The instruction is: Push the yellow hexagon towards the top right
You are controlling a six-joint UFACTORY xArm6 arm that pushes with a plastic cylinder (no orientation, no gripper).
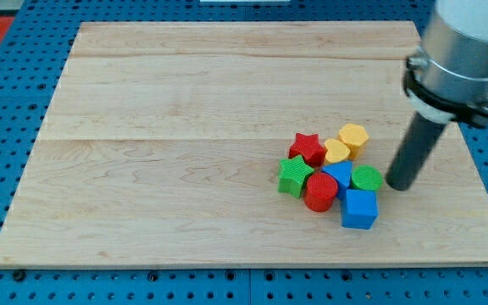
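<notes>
The yellow hexagon (354, 137) sits at the upper right of a tight cluster of blocks on the wooden board (185, 127). A yellow heart-like block (336, 152) touches it at its lower left. My tip (399, 185) rests on the board to the right of the cluster, below and right of the yellow hexagon. It is just right of a green round block (367, 179) and apart from the hexagon.
The cluster also holds a red star (309, 149), a green star (295, 175), a red cylinder (319, 192), a blue block (340, 174) and a blue cube (360, 209). The board's right edge (473, 169) is near my tip.
</notes>
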